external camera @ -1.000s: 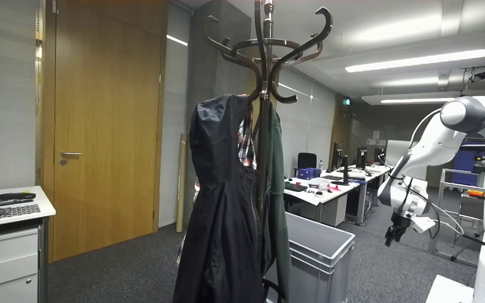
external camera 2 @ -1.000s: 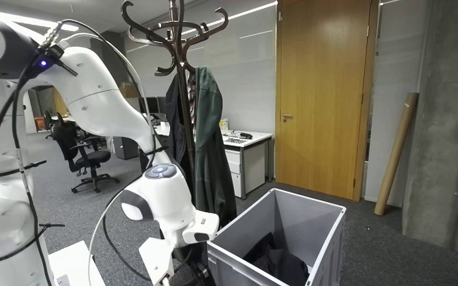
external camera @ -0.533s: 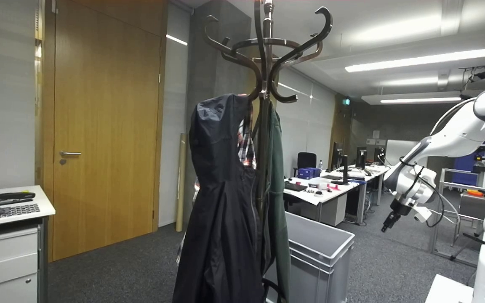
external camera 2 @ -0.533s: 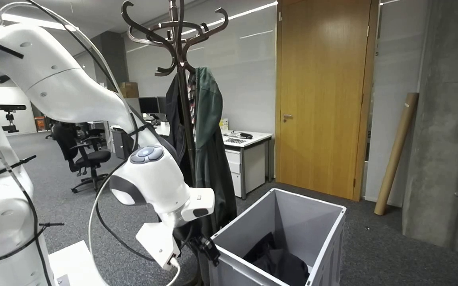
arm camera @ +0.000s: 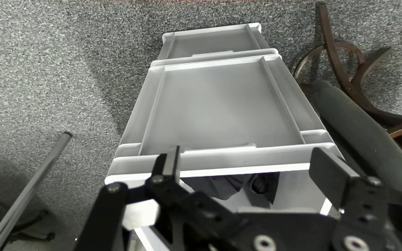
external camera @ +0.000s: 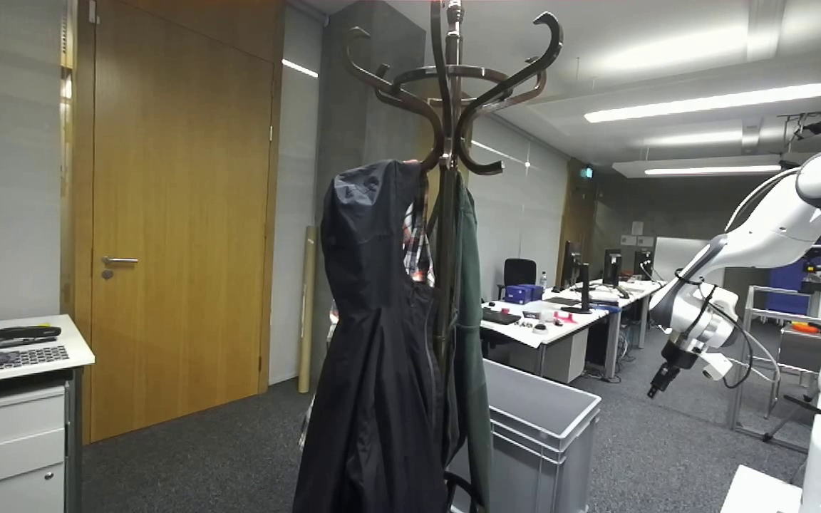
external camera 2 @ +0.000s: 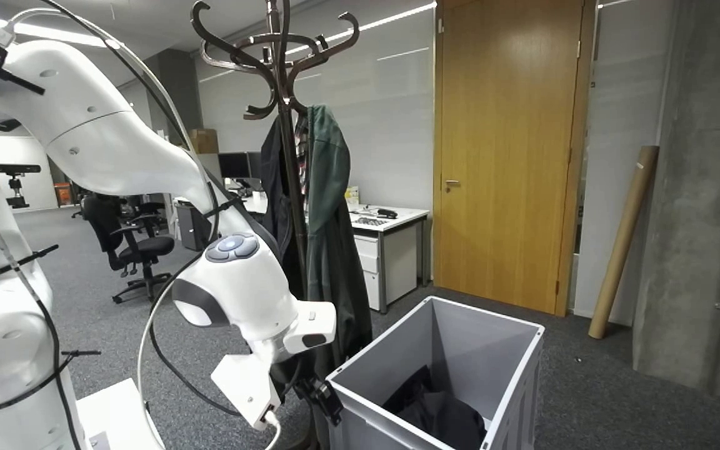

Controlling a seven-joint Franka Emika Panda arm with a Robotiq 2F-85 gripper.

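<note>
Grey crate [external camera 2: 479, 350] — dark cloth [external camera 2: 441, 412] inside, end effector [arm camera: 248, 166] nearby — jaws apart.

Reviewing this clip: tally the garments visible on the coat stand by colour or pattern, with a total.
Near-black hooded jacket: 1
Green garment: 1
Plaid garment, mostly hidden: 1
Total visible on the coat stand: 3, leaving out the dark fabric in the grey bin, too bunched to count.

Coat rack [external camera: 447, 161] – top cropped, both ext. views, dark cloth [external camera 2: 441, 412] – partly hidden by bin wall [external camera 2: 360, 426]
</note>
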